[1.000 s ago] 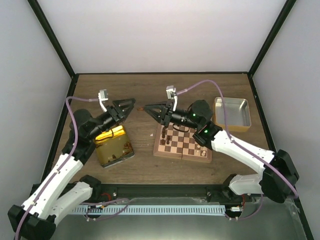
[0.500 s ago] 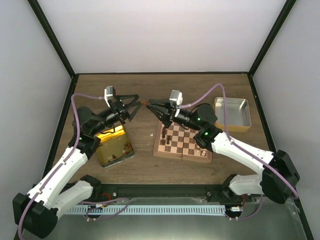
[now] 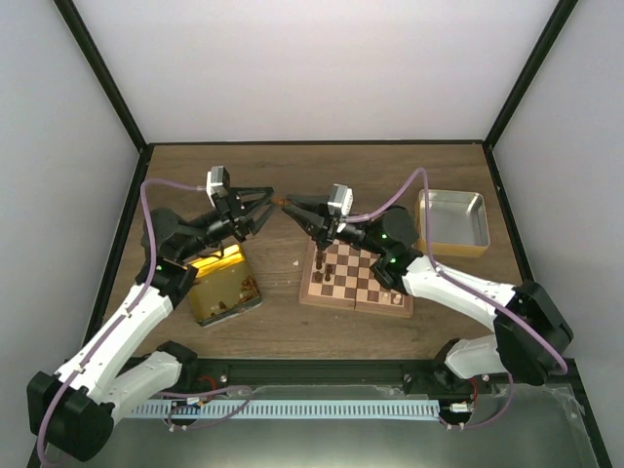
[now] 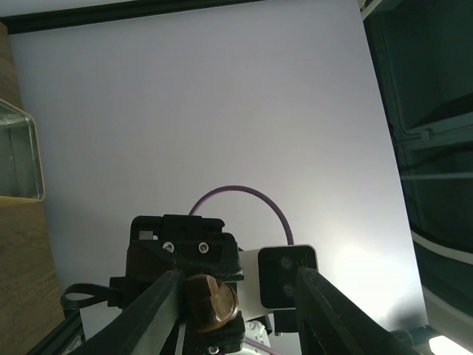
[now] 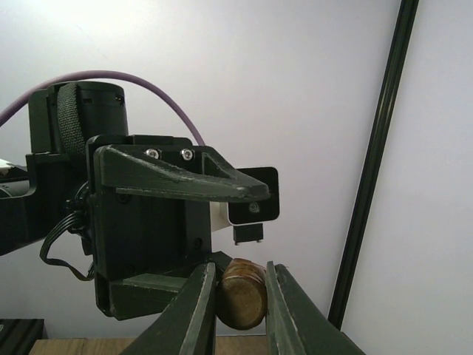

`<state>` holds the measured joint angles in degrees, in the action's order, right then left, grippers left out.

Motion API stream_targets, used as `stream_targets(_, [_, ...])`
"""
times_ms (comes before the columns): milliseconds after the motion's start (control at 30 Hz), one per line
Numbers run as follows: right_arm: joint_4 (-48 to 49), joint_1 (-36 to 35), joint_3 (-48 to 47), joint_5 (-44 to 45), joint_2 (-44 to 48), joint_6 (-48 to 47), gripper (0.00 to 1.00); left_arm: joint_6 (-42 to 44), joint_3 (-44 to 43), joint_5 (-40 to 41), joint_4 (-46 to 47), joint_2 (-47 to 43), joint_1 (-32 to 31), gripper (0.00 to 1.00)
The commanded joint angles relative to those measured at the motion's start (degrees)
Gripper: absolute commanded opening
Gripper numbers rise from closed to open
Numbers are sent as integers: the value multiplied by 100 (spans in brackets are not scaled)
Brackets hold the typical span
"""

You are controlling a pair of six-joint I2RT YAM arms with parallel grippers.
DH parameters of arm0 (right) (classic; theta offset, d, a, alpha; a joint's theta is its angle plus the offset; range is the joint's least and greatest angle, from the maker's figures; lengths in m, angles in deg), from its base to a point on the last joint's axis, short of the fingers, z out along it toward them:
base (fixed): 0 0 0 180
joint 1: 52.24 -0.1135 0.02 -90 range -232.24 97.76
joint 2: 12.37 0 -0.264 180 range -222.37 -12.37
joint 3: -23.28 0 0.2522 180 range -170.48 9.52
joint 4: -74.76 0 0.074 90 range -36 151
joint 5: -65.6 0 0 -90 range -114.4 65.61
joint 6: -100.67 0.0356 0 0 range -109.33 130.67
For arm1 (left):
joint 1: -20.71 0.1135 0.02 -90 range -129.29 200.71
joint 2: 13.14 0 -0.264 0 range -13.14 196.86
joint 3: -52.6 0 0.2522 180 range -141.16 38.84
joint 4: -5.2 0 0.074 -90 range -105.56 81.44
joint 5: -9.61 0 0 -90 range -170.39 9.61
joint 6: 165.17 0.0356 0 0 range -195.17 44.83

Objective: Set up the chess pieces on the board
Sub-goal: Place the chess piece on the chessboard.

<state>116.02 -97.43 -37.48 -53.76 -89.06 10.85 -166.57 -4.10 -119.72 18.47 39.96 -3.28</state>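
The brown wooden tabletop (image 3: 292, 171) is bounded by a black frame and white walls on three sides. Bare wood is left along its 12 o'clock edge. A narrower strip is left between the shiny gold rectangular tin (image 3: 229, 297) at 9 o'clock and the square checkered wooden chessboard (image 3: 356, 283) at centre. A shallow silver rectangular tin (image 3: 478, 222) is seen at 2 o'clock of the board, near its corner. A few dark chessmen (image 3: 322, 266) are stood on the board, towards its 9 o'clock edge, and light ones towards its 4 o'clock edge.

The two grippers are met tip to tip above the table, at 11 o'clock of the board. A dark brown wooden chess piece (image 5: 244, 302), its round base turned to the right wrist camera, is pinched between the fingers of the right gripper (image 3: 289, 206). The fingers of the left gripper (image 3: 263, 207) are held spread on either side of that piece. Whether they touch it cannot be told.
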Motion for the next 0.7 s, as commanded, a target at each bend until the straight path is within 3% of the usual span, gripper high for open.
stream_targets(0, [214, -43, -178, -166, -111, -223, 15, -180, -126, -187, 452, 108, -8, 38])
stream_targets(233, [176, -43, -165, -241, -163, -264, 16, -162, -101, -191, 437, 133, -9, 11])
stream_targets(333, [119, -43, -131, -326, -123, -286, 17, -87, -55, -131, 365, 118, -6, 5])
stream_targets(433, [32, -43, -60, -352, -27, -231, 21, 76, 33, 58, 333, 48, -1, 4])
stream_targets(500, [-212, -42, -63, -155, 70, -56, 36, 295, 15, 119, 220, 47, 0, 4])
stream_targets(600, [-668, -40, 47, 438, 351, 329, 69, 1147, -183, 240, -334, 81, 8, 4])
stream_targets(667, [-1049, -26, 167, 759, 656, 643, 79, 2073, -481, 417, -1023, 94, 8, 4])
